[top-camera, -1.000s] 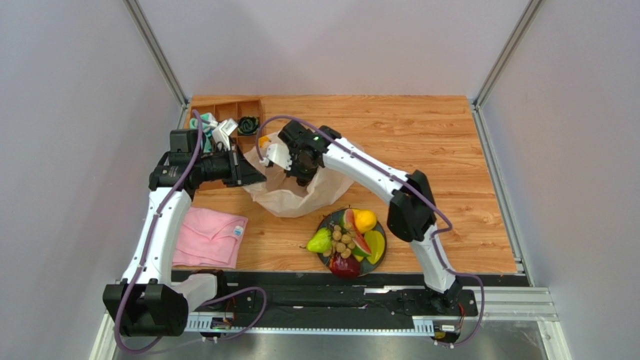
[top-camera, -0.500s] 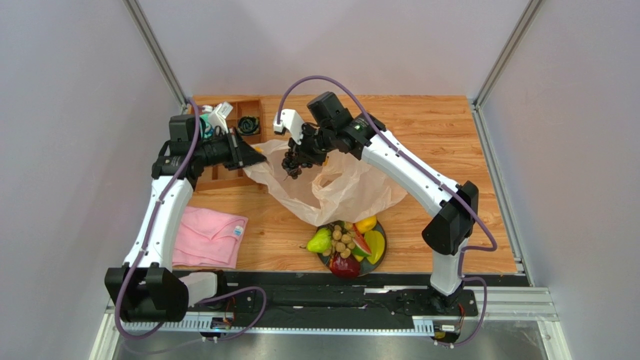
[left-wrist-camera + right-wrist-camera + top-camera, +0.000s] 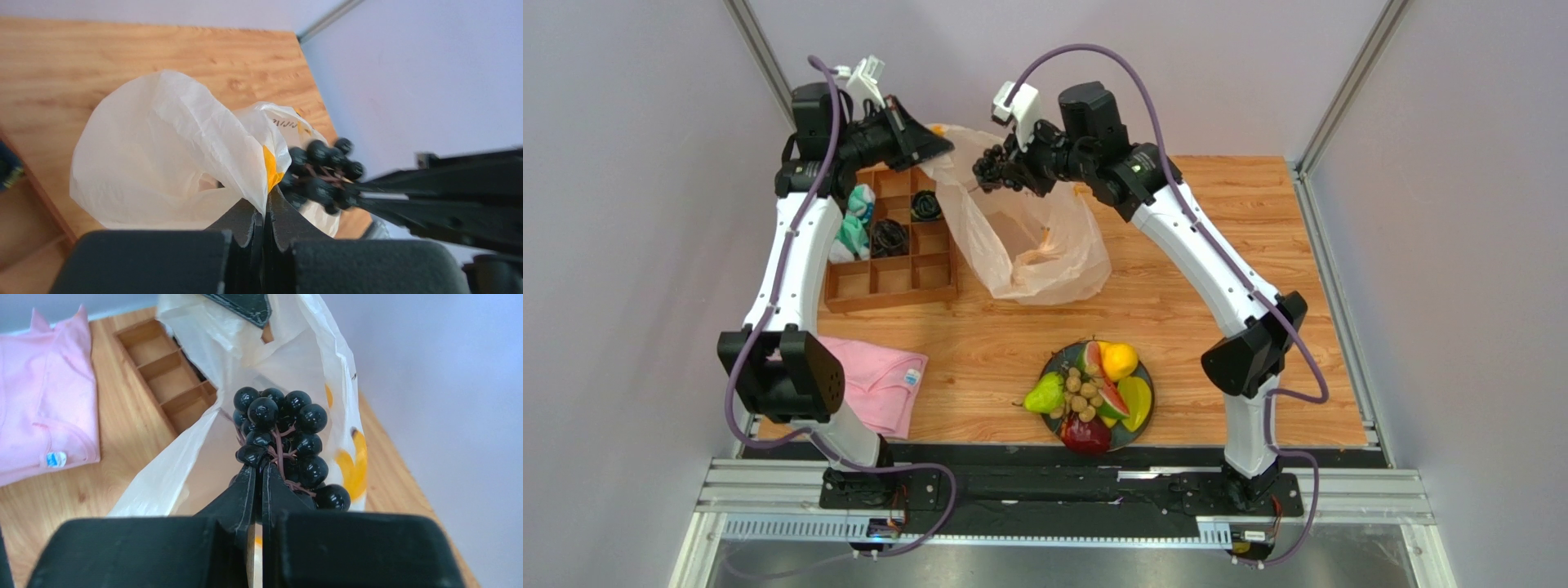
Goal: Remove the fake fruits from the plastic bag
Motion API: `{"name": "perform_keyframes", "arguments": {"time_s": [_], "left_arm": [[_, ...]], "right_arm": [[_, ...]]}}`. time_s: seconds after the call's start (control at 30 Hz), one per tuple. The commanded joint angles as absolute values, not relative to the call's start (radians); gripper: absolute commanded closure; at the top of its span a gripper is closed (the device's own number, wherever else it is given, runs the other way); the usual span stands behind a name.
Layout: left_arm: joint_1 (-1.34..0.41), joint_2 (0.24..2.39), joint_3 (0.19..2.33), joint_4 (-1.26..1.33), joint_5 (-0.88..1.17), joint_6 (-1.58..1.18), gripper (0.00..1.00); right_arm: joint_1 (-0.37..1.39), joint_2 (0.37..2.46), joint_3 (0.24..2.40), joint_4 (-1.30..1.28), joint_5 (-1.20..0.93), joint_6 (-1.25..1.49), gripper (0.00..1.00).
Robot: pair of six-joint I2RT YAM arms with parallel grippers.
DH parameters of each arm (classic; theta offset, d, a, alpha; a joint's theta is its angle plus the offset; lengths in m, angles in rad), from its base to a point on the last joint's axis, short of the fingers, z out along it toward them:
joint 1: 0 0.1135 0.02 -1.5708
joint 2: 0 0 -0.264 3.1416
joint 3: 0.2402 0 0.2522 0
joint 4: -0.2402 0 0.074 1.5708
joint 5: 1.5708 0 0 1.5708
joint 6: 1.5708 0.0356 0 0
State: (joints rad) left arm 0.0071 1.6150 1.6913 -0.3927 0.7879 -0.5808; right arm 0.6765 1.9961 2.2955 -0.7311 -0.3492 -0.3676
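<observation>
plate (image 3: 1053, 363) at lower centre hasn't moved. up top the plastic bag (image 3: 1038, 227) now hangs lifted, left gripper (image 3: 265, 208) pinched tight on its rim; right gripper (image 3: 258, 474), clamped on the dark grape bunch (image 3: 282, 438), has it clear, so it just needs plating.

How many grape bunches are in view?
2: a dark bunch in the right gripper by the bag, a pale bunch on the plate. More may be hidden inside.

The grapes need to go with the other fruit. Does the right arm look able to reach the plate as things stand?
Probably yes. The right gripper, shut on the dark grape bunch, is up by the plastic bag's mouth, and the plate lies uncovered nearer that arm's base, the bag hanging between.
</observation>
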Motion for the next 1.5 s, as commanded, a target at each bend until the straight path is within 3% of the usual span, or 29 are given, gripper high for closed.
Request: {"name": "perform_keyframes", "arguments": {"time_s": [0.0,0.3,0.33,0.4,0.43,0.5,0.57,0.6,1.03,1.47], "left_arm": [[0.003,1.690,1.833,-0.367,0.675,-0.552,1.00],[-0.021,1.750,1.783,-0.379,0.603,-0.548,1.00],[-0.021,1.747,1.767,-0.383,0.598,-0.545,0.95],[-0.021,1.737,1.755,-0.388,0.588,-0.528,0.83],[-0.021,1.730,1.749,-0.400,0.584,-0.517,0.70],[-0.021,1.703,1.744,-0.419,0.568,-0.490,0.59],[-0.021,1.669,1.747,-0.454,0.558,-0.465,0.19],[-0.021,1.655,1.744,-0.477,0.555,-0.444,0.07],[-0.009,1.353,1.554,-0.543,0.581,-0.270,0.05],[-0.006,1.259,1.470,-0.537,0.571,-0.218,0.06]], "right_arm": [[0.696,1.839,2.228,-0.502,-0.224,-0.308,1.00],[0.721,1.571,1.985,-0.600,-0.022,-0.140,1.00],[0.719,1.536,1.921,-0.623,-0.002,-0.094,1.00],[0.721,1.439,1.850,-0.711,0.044,-0.043,1.00],[0.719,1.407,1.815,-0.738,0.078,-0.014,1.00],[0.718,1.312,1.695,-0.807,0.074,0.061,1.00],[0.721,1.254,1.579,-0.837,0.037,0.104,1.00],[0.721,1.212,1.542,-0.844,0.037,0.119,1.00],[0.693,1.144,1.247,-0.730,0.041,0.294,1.00],[0.695,1.103,1.050,-0.638,-0.049,0.324,1.00]]}}
